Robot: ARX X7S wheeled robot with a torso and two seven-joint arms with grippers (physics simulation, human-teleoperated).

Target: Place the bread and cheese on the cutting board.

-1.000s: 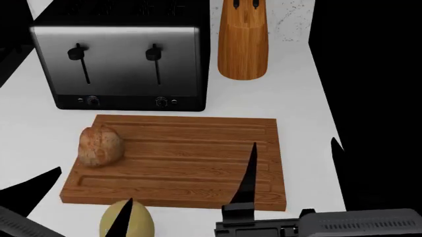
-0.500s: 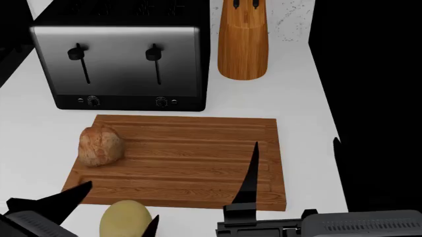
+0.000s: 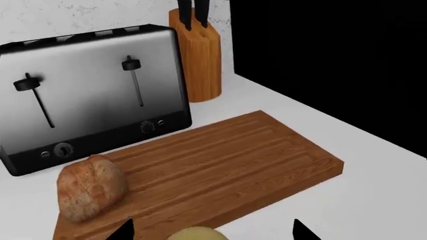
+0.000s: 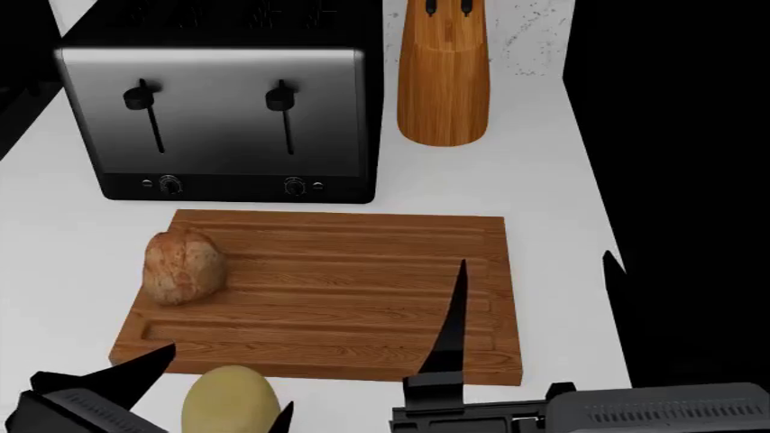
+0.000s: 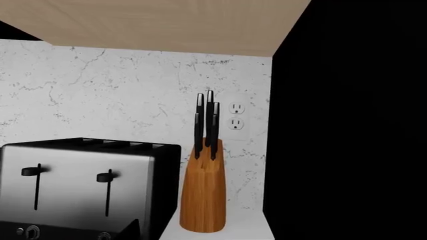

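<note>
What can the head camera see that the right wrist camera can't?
Only the head view shows the bread, the cheese, the cutting board and both grippers: left, right. Only the right wrist view shows the wall outlet and the full knife handles. Both show the toaster and the knife block.

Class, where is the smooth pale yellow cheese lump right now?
In the head view, the cheese sits on the white counter just off the near left edge of the grooved wooden cutting board, between the left gripper's fingertips.
</note>
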